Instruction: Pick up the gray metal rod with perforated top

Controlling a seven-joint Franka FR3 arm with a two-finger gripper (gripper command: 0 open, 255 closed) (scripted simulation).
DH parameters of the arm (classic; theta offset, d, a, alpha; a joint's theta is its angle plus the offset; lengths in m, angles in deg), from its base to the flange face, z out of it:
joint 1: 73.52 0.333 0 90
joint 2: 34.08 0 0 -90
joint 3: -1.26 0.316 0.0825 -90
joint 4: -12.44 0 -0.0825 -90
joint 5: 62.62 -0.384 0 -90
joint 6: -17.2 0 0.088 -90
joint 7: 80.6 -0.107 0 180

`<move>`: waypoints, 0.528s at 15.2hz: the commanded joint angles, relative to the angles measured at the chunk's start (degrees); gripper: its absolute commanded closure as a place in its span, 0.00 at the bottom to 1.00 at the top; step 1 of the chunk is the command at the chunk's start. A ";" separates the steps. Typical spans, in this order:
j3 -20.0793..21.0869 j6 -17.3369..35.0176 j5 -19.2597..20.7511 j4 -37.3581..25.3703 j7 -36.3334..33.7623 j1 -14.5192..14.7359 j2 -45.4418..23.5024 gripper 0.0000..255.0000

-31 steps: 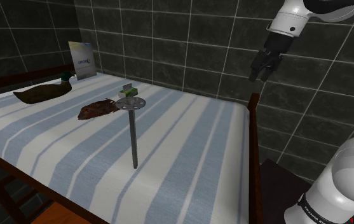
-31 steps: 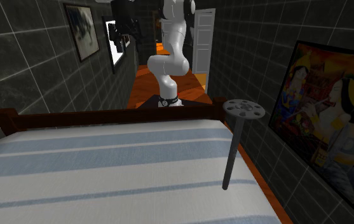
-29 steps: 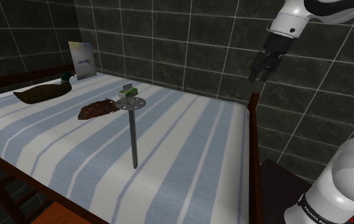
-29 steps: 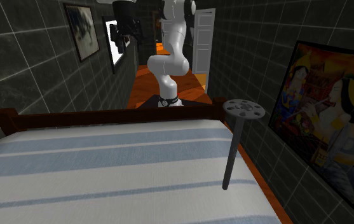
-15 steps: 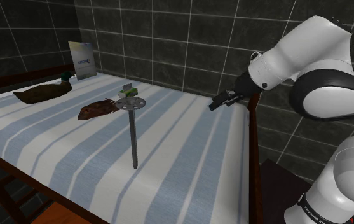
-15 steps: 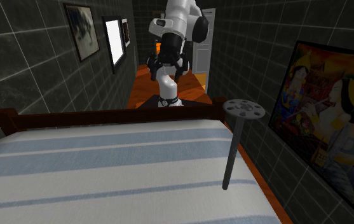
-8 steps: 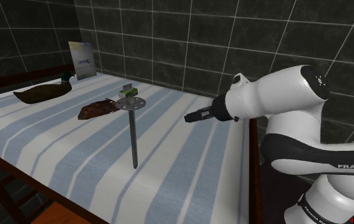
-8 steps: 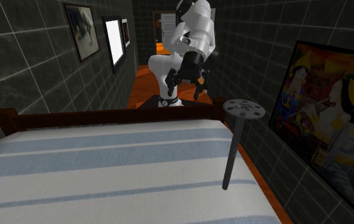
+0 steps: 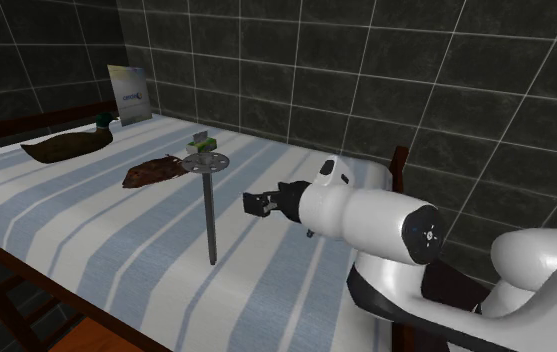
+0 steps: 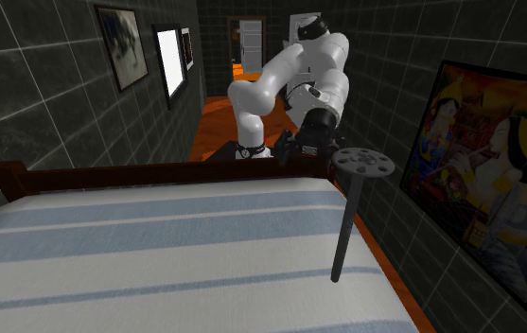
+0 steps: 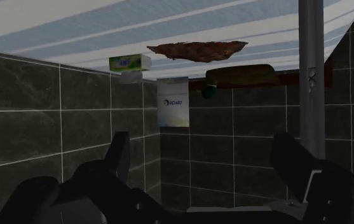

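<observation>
Seen from the wrist, the gripper (image 11: 207,167) holds its black fingers (image 11: 119,153) wide apart with nothing in them; the gray rod (image 11: 311,76) stands just outside one finger. In the shoulder view the gripper (image 9: 257,203) is at three o'clock of the upright rod (image 9: 211,215), the arm (image 9: 366,215) reaching level over the striped bed (image 9: 296,250). Farther off, from nine to twelve o'clock of the rod's perforated top, lie a duck (image 9: 66,145), a brown scrap (image 9: 151,172) and a green box (image 9: 202,147). The second exterior view adds a painting (image 10: 498,170) on dark tiled walls (image 10: 53,104).

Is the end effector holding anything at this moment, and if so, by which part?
Nothing is held. The end effector is open and apart from the upright gray rod, which stands free on the striped bed.
</observation>
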 commanded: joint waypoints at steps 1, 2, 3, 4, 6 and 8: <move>6.23 1.18 -1.99 -3.92 -4.71 -5.33 6.53 0.00; 8.24 1.31 -3.00 -6.08 -6.64 -7.48 9.97 0.00; 9.85 1.16 -4.00 -8.35 -8.53 -9.41 13.56 0.00; 11.07 0.74 -5.00 -10.73 -10.39 -11.17 17.27 0.00; 12.48 -0.84 -6.96 -15.81 -14.01 -14.32 24.93 0.00; 12.57 -3.33 -8.70 -21.30 -17.62 -17.26 32.77 0.00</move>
